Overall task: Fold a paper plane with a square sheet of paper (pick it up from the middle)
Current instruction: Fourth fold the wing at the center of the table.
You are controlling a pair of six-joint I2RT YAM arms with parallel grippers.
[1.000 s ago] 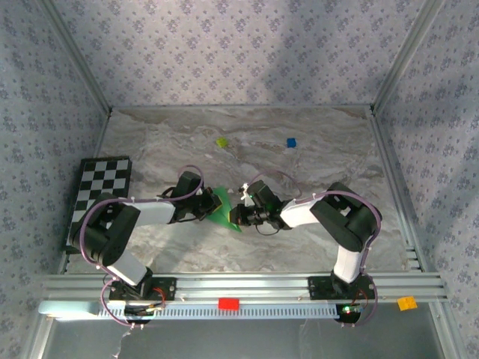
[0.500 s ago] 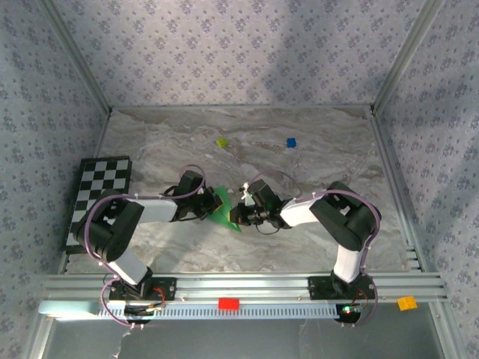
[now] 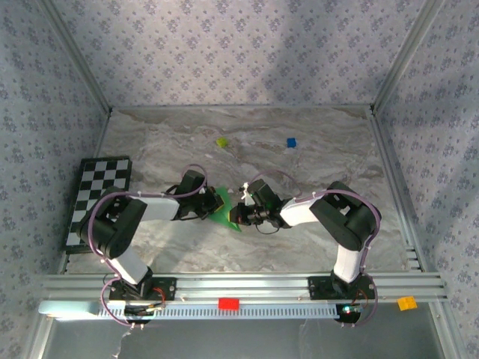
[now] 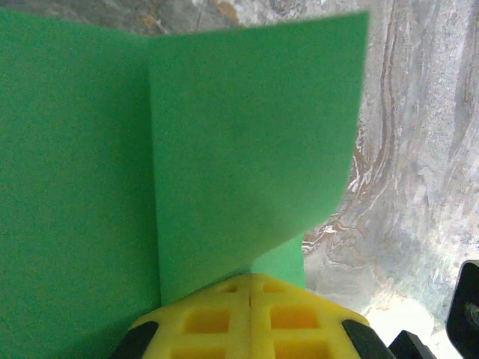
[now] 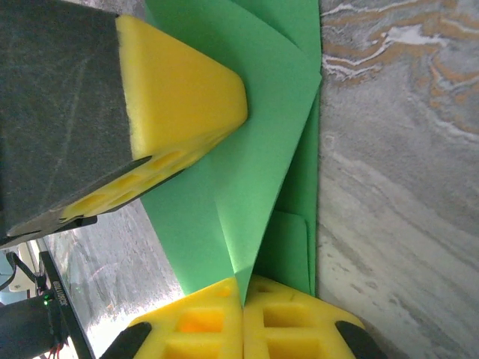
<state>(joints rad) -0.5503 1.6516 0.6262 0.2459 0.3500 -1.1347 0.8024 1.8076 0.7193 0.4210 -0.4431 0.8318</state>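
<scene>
The partly folded square sheet of paper (image 3: 223, 211) sits mid-desk between both arms, its crease running roughly 12 to 6 o'clock. The left tool (image 4: 249, 290) is clamped on its 9 o'clock side. The right tool (image 5: 243, 298) pinches its 3 o'clock side, equally near.

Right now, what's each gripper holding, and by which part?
Both hold the square sheet of paper, partly folded: the left gripper is shut on its edge beside a crease, the right gripper on a creased tip.
</scene>
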